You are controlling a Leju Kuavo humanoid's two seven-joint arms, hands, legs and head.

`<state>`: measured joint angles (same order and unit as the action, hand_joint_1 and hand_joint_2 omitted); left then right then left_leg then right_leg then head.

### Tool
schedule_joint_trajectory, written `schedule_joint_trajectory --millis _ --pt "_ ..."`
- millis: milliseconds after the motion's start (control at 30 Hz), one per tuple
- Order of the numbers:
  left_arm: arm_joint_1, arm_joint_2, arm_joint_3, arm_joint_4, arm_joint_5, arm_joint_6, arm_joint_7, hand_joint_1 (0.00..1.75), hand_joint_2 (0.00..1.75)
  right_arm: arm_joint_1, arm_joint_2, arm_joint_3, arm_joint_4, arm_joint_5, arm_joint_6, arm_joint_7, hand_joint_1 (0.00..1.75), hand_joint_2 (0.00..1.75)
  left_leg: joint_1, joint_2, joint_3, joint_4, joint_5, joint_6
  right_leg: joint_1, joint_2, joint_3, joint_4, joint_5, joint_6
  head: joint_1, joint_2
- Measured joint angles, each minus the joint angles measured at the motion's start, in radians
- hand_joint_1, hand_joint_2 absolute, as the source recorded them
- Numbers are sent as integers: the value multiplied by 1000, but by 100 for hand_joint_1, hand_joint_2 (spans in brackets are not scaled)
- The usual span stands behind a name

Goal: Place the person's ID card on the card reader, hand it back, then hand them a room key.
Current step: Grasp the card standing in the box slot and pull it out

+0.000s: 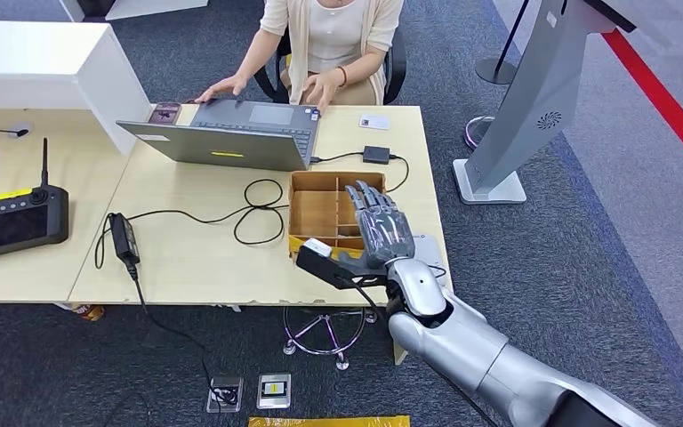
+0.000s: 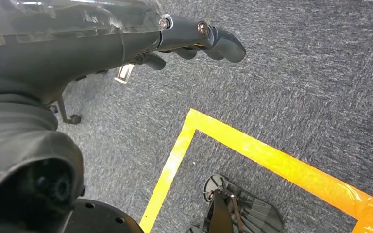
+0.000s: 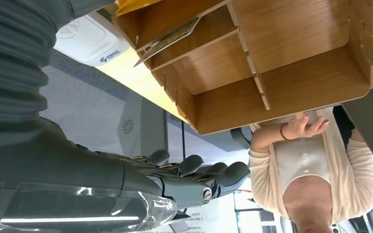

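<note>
My right hand hovers empty, fingers apart, over the wooden organizer where the room key leans in a slot. The card reader sits just right of it. The ID card lies at the far edge beside the person, likely returned. My left hand hangs curled, empty.

Open grey laptop at the far side of the tabletop, well beyond and left of the hand; a seated person's hands rest at it. Black power adapter and looped black cable lie left of the hand. Black remote controller with two antennas sits at far left. Small black box lies beyond the hand. Orange floor tape crosses grey carpet.
</note>
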<state>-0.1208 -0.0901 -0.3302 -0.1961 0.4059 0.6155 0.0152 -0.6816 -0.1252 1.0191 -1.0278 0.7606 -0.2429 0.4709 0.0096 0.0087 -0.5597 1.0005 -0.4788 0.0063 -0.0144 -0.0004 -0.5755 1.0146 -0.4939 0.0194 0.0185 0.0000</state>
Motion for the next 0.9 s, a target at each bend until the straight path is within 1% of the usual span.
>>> schedule_joint_trajectory --millis 267,467,900 --pt "1 -1 0 0 1 2 -2 0 0 0 16 -21 35 -18 -4 -22 0 175 0 0 0 0 0 0 0 0 0 0 0 0 0 0" --pt "2 -1 0 0 -5 2 -2 0 0 5 17 -38 47 -54 -4 -35 0 175 0 0 0 0 0 0 0 0 0 0 0 0 0 0" --pt "4 0 -18 0 -9 1 -2 0 0 25 13 -73 52 -66 6 -29 0 175 0 0 0 0 0 0 0 0 0 0 0 0 0 0"
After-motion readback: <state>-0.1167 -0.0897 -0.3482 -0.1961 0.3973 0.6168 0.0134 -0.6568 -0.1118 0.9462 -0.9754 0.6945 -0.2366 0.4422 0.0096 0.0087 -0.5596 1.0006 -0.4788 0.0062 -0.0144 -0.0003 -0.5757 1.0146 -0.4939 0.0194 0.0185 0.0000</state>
